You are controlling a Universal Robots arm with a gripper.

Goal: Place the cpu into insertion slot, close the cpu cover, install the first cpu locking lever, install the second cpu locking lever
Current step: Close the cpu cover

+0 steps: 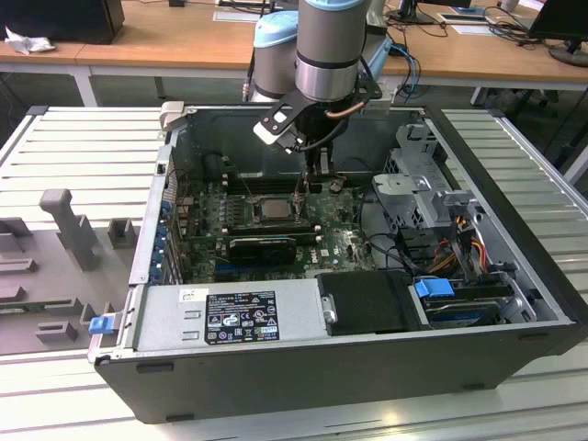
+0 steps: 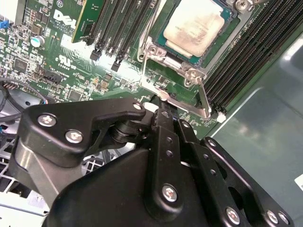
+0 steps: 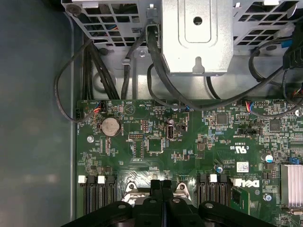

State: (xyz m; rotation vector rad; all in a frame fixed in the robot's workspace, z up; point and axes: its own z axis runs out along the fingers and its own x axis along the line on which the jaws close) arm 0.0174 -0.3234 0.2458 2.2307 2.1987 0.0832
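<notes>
My pincer [image 2: 163, 112] is clenched, fingers pressed together with nothing visibly between them. Its tip sits at the free edge of the raised cpu cover, just off a corner of the slot [image 2: 166, 56]. The cpu [image 2: 193, 26] lies flat in that slot, between the two banks of memory slots [image 2: 118, 28] on the board [image 2: 57, 61]. The cover [image 2: 151, 50] is raised, not closed over it, leaving the chip's top bare. I judge the step in hand to be closing the cpu cover. To do it well I should push the cover over with the closed tip, bring it down onto the cpu, and stay off the board's small parts.
</notes>
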